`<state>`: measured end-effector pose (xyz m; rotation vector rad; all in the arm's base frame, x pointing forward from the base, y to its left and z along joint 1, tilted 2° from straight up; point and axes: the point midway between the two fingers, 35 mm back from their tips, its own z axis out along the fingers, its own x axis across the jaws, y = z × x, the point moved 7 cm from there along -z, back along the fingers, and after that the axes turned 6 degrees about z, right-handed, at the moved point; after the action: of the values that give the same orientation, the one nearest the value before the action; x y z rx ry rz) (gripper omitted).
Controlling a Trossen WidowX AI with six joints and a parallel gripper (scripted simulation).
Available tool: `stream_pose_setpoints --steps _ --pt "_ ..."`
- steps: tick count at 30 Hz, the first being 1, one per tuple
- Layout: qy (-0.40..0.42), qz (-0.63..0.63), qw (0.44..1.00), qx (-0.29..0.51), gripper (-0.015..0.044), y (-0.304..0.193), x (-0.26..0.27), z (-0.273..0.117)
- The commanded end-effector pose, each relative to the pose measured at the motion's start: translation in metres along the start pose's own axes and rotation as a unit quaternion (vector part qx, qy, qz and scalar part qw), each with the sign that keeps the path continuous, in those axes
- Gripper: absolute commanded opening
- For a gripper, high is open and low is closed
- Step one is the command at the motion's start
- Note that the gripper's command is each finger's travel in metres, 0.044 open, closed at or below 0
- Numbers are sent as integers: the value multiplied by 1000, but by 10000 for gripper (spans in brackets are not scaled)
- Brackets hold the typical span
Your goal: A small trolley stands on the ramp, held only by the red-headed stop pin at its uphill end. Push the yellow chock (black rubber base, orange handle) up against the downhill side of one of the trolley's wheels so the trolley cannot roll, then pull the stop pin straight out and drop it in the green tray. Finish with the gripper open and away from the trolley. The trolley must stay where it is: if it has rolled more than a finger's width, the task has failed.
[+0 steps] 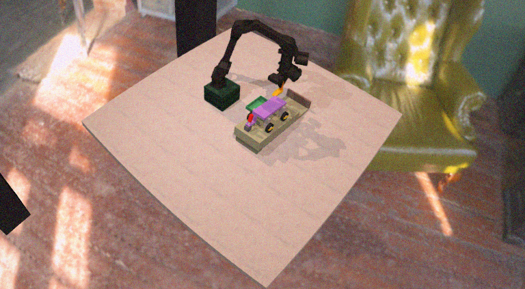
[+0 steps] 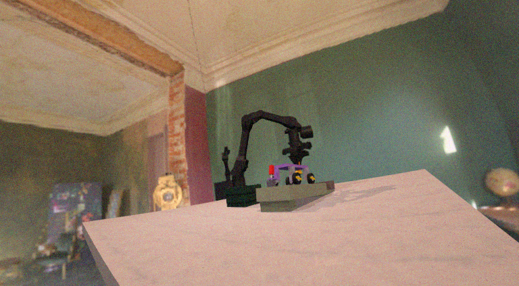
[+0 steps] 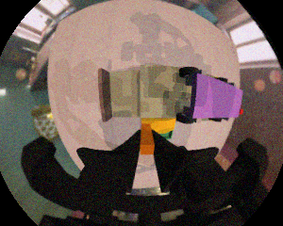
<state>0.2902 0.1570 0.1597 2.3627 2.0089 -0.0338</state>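
Observation:
My gripper is shut on the orange handle of the yellow chock. The chock hangs in the air near the ramp's downhill part, beyond the trolley's downhill end. The purple trolley stands on the ramp. The red-headed stop pin stands upright at the trolley's uphill end. The green tray is behind the trolley in the top view, mostly hidden under the chock in the wrist view.
A brown end board closes the ramp's downhill end. The arm's dark green base block stands beside the ramp and tray. The trolley's raised deck stands close to the gripper's side.

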Motion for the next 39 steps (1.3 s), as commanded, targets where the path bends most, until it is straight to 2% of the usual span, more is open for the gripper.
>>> stream_pose_setpoints --steps 1,20,39 --pt "-5 -2 1000 3 0 0 0 12" --pt "-6 -2 1000 3 0 1 -1 57" --pt "-6 -2 1000 3 0 2 -16 58"
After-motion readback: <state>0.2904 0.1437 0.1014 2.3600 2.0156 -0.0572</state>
